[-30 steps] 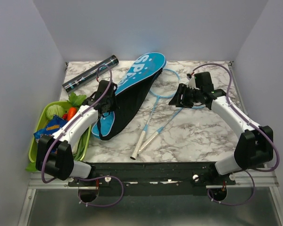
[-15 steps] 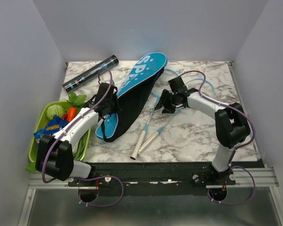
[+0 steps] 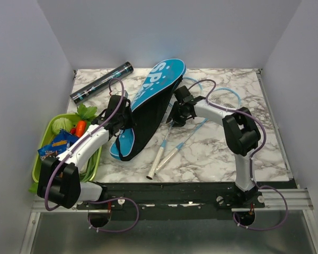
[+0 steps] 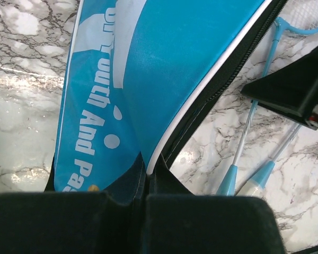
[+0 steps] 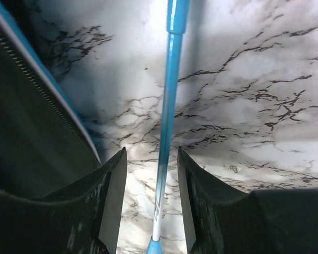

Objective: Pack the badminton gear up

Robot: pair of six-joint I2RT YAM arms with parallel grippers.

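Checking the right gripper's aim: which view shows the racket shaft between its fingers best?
The right wrist view: the blue racket shaft runs between the right gripper's open fingers, touching neither. In the top view the gripper hides that stretch; the left wrist view shows the shaft partly behind a right gripper finger.

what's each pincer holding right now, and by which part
Left pincer: shut on the blue racket cover, pinching its zippered opening edge. Right pincer: holds nothing; its open jaws straddle a racket shaft, not touching.

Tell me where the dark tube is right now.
In the top view, the tube lies at the table's far left corner, beyond the basket and left of the cover.
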